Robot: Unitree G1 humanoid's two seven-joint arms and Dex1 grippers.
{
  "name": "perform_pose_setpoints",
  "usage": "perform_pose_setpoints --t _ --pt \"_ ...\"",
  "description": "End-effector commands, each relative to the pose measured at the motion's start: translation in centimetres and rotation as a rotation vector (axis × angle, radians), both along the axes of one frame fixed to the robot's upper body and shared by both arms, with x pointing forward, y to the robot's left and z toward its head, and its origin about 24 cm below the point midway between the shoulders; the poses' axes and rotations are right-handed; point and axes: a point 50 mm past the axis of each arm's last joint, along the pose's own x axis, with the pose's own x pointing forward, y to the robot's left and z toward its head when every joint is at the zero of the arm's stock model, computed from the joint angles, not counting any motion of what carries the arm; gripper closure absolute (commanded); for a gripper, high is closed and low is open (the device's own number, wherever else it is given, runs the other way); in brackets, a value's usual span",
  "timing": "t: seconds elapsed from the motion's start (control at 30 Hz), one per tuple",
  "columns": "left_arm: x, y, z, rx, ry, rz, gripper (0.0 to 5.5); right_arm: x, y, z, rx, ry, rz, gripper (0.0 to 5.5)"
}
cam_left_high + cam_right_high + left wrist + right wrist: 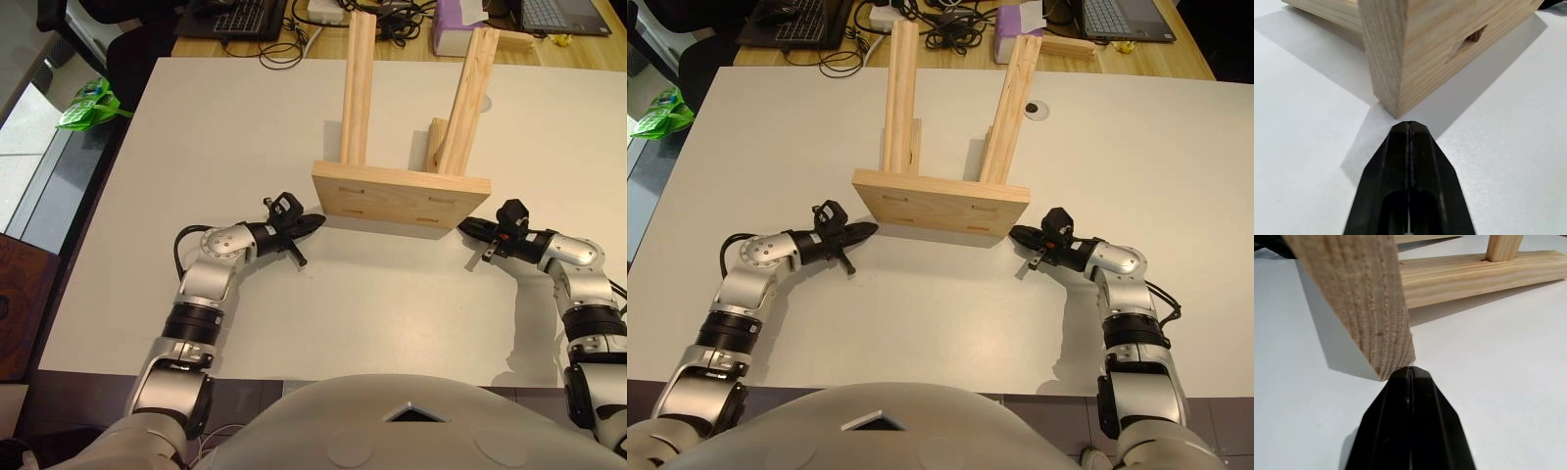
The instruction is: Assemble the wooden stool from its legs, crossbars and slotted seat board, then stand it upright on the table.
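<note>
Stool (pixel 392 147) on its side on worktop (pixel 392 313). Seat board (pixel 397 196) stands on edge, spanning between the two sets of fingers; legs (pixel 358 88) run away beyond it. Left fingers (pixel 1422 166) pressed together, holding nothing, tip low and just short of the board's nearest bottom corner. Right fingers (pixel 1427 411) also together, tip at the opposite bottom corner; contact there cannot be told.
</note>
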Motion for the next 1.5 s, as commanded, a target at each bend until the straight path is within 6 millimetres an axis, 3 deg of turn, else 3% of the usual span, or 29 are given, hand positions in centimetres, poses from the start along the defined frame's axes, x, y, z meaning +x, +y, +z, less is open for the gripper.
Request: perform_pose_setpoints --t 0.03,0.13,0.5,0.6,0.83,1.2,1.5 --pt "0.4 1.8 -0.6 0.134 0.03 0.035 5.5 -0.1 0.3 -0.3 -0.009 0.017 0.009 5.49" --pt "0.5 1.6 -0.6 0.136 0.031 0.032 5.5 -0.1 0.4 -0.3 -0.005 0.016 0.007 5.49" --pt "-0.7 -1.8 -0.8 -0.027 0.054 -0.026 5.5 0.0 0.7 -0.2 0.006 0.011 0.016 5.49" --pt "-0.8 -1.7 -0.9 -0.012 0.065 -0.026 5.5 0.0 0.8 -0.1 0.007 0.01 0.016 5.49" --pt "0.3 1.7 -1.1 0.222 0.036 0.04 5.5 0.0 0.6 -0.1 0.007 0.007 0.008 5.49" --pt "-0.2 -2.0 -1.1 0.031 0.02 0.011 5.5 0.1 0.8 0.0 0.008 0.003 0.012 5.49" --pt "-0.4 -2.3 -0.8 -0.005 0.03 0.002 5.5 0.1 1.0 0.2 0.019 -0.005 0.02 5.49"
